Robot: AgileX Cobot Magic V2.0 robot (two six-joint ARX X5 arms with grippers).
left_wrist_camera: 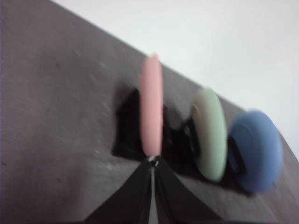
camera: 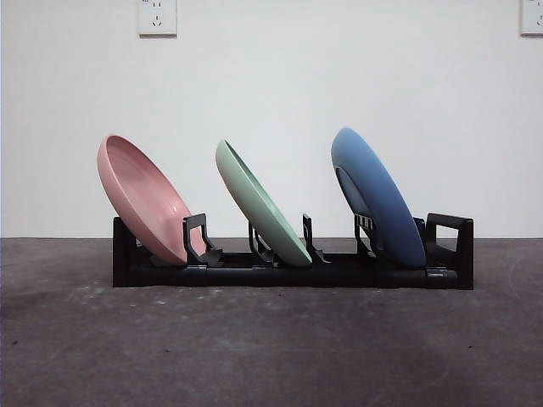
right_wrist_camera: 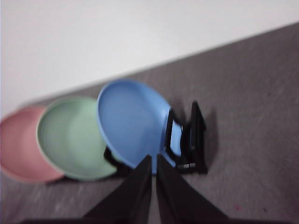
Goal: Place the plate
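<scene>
Three plates lean in a black rack point(camera: 293, 271) on the dark table. A pink plate point(camera: 140, 199) stands in the left slot, a green plate point(camera: 261, 203) in the middle, a blue plate point(camera: 377, 197) on the right. No arm shows in the front view. In the left wrist view my left gripper point(left_wrist_camera: 153, 161) is shut and empty, apart from the pink plate point(left_wrist_camera: 152, 111), which it sees edge-on. In the right wrist view my right gripper point(right_wrist_camera: 153, 158) is shut and empty, hanging back from the blue plate point(right_wrist_camera: 133, 121), with the green plate point(right_wrist_camera: 72, 137) and pink plate point(right_wrist_camera: 18, 149) beyond it.
A white wall with two sockets point(camera: 157, 15) rises behind the rack. Dark table surface point(camera: 271, 348) stretches in front of the rack and to both sides.
</scene>
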